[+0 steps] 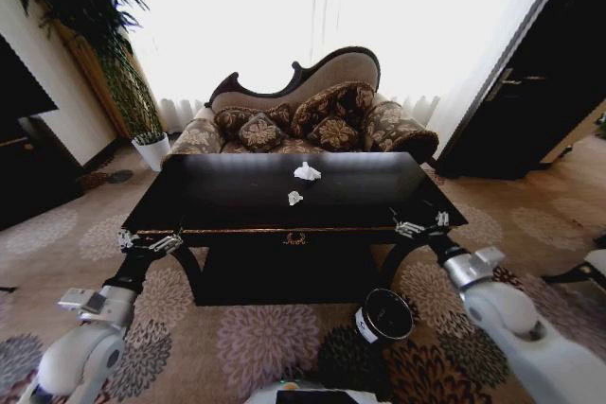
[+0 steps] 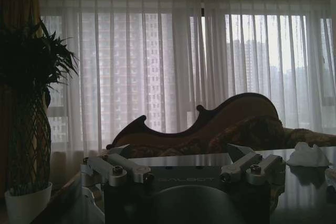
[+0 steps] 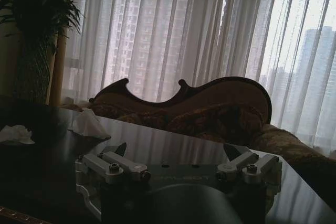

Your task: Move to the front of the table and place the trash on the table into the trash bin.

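Observation:
The dark glossy table (image 1: 227, 205) stands straight ahead, with two crumpled white tissues as the trash on it: a larger one (image 1: 306, 172) farther back and a smaller one (image 1: 294, 198) nearer the front. The round trash bin (image 1: 385, 316) sits on the carpet below the table's front right. My left gripper (image 1: 150, 242) hovers open at the front left corner. My right gripper (image 1: 422, 225) is open at the front right corner. In the left wrist view the open left gripper (image 2: 178, 153) faces the sofa, with the tissues at the right edge. The right wrist view has the open right gripper (image 3: 176, 149) and both tissues (image 3: 89, 124) (image 3: 16, 134).
A patterned sofa (image 1: 303, 120) with cushions stands behind the table, before bright curtains. A potted plant (image 1: 142, 130) is at the back left, a black cabinet (image 1: 24, 149) at the left and dark doors (image 1: 540, 92) at the right. Patterned carpet surrounds the table.

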You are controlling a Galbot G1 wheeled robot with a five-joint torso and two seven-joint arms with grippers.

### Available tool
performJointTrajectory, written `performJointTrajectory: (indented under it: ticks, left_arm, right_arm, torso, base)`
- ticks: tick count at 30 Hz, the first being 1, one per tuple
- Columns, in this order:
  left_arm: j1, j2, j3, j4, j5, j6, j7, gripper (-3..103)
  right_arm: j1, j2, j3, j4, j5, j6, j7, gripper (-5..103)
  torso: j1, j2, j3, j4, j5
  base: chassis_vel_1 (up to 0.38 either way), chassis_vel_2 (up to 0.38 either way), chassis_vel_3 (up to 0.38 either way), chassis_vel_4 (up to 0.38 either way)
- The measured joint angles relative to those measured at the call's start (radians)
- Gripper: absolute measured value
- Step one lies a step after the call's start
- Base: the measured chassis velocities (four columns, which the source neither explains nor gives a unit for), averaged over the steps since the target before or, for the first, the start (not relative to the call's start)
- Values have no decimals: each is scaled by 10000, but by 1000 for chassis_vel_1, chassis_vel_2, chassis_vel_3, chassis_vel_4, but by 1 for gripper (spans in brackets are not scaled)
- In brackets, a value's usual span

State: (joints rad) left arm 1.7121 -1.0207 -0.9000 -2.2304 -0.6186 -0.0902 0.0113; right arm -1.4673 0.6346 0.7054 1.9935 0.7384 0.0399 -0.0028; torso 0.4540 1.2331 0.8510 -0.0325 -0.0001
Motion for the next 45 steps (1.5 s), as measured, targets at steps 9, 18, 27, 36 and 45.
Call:
performJointTrajectory:
  ticks: [9,18,27,36,45]
  left_arm:
    - [0,0,0,0,0,0,0,100]
    - [-1,0,-1,0,0,-1,-6,100]
    - [0,0,0,-1,0,-1,-1,100]
    - [0,1,0,0,0,0,-1,100]
    - [0,0,0,0,0,1,0,100]
  right_arm:
    - [1932,-1373,-1734,-1199,842,-8,-451,100]
    - [5581,-1817,-5190,-2358,1242,99,-1036,100]
    - [8818,-1403,-8371,-3339,1380,-9,-1236,100]
    - [11205,-741,-10834,-4364,1350,-167,-1305,100]
    - [12982,-81,-12399,-5444,1310,-137,-1398,100]
  torso:
    - [0,0,-1,-1,1]
    - [1,0,0,0,-1]
    - [1,0,0,1,-1]
    - [0,0,0,-2,-1]
    - [1,-1,0,1,-2]
  base:
    - [0,0,0,0]
    - [0,0,0,0]
    - [0,0,0,0]
    - [0,0,0,0]
    - [0,0,0,0]
